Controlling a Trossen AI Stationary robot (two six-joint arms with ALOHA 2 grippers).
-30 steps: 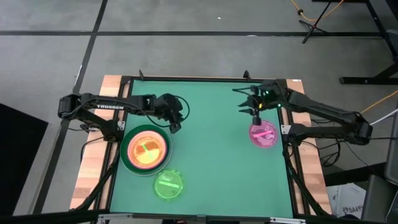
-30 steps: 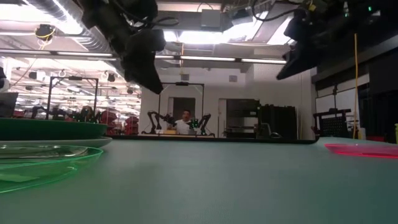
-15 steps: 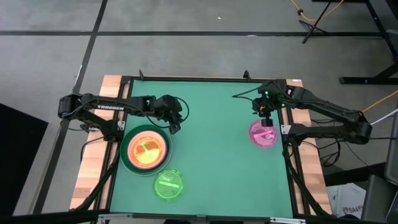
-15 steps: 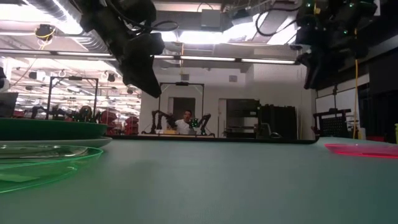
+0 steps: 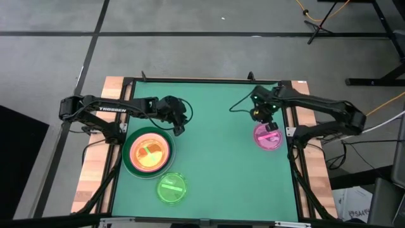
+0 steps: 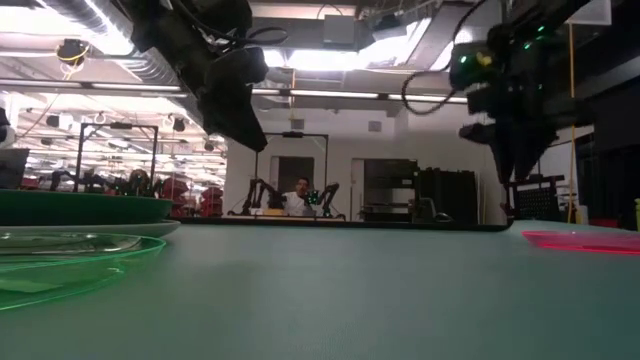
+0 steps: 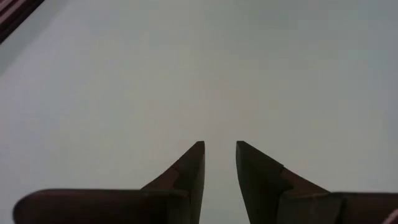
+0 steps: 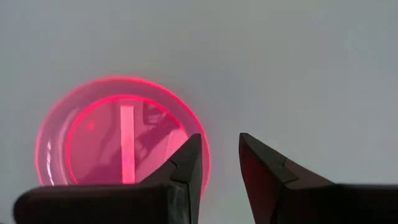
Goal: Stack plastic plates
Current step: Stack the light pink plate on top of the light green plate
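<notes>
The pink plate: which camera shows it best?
The right wrist view: the pink plate fills much of the picture, seen mostly whole from above, its lower part hidden by the gripper. The high view shows it small under the right gripper; the low view only its edge; the left wrist view nothing.

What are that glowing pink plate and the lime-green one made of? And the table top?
The pink plate looks like translucent glossy plastic: the surface shows through it and light reflects off it. The lime-green plate seems to be the same see-through plastic. The table top looks like a matte green mat, with no glare.
</notes>
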